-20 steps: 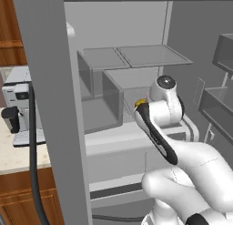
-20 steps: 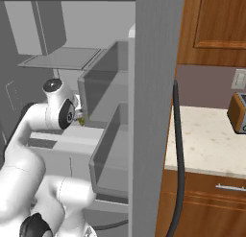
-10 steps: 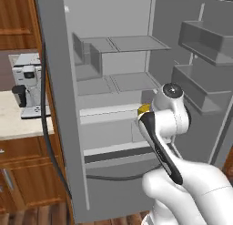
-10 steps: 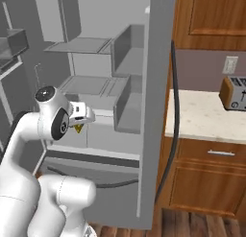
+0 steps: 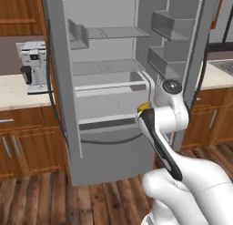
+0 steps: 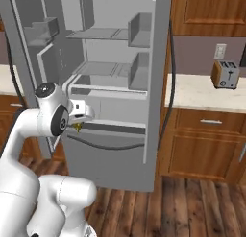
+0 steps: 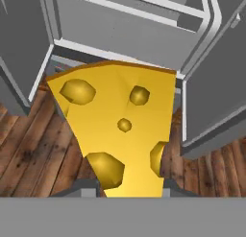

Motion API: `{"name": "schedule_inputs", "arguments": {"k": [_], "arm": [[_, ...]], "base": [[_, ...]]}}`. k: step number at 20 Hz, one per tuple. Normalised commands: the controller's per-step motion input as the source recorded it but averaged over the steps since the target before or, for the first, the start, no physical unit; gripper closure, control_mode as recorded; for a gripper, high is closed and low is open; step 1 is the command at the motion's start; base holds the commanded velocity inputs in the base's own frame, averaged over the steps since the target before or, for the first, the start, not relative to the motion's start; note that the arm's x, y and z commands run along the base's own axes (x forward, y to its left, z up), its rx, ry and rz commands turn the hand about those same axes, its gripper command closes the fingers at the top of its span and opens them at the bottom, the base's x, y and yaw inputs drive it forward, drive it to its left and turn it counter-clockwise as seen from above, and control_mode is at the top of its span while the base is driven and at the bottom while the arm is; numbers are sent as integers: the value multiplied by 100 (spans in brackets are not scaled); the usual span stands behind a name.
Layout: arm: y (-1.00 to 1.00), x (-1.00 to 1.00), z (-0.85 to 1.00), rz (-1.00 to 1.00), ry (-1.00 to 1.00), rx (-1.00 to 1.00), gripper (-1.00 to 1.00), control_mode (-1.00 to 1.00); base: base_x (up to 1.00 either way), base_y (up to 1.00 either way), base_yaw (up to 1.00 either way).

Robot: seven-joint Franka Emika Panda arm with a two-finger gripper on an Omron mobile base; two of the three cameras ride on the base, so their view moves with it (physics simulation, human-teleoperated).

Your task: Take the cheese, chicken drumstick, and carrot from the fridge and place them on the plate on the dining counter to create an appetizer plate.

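Open fridge (image 5: pixel 104 83), wall counters either side, wood floor below.
Fridge shelves (image 5: pixel 116 33) and door bins (image 5: pixel 170 23) are pale grey. Counter left of the fridge in the left base view (image 5: pixel 18 89) carries a white coffee machine (image 5: pixel 35 67), standing upright. Counter on the other side (image 6: pixel 206 94) carries a toaster (image 6: pixel 225 74). Fridge stands on the brown plank floor (image 6: pixel 192 202).

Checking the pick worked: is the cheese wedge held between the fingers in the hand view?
Yes, the yellow cheese with holes sits right between the fingers, above the wood floor.
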Motion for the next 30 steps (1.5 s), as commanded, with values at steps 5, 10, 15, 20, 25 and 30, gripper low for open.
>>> {"name": "schedule_inputs", "arguments": {"k": [5, 10, 15, 20, 25, 30], "arm": [[0, 0, 0, 0, 0, 0, 100, 100], [0, 0, 0, 0, 0, 0, 100, 100], [0, 0, 0, 0, 0, 0, 100, 100], [0, 0, 0, 0, 0, 0, 100, 100], [0, 0, 0, 0, 0, 0, 100, 100], [0, 0, 0, 0, 0, 0, 100, 100]], "base": [[-100, -31, -1], [-100, -29, -2], [-100, -23, -2], [-100, -15, -1], [-100, -25, 0], [-100, -30, 0]]}}
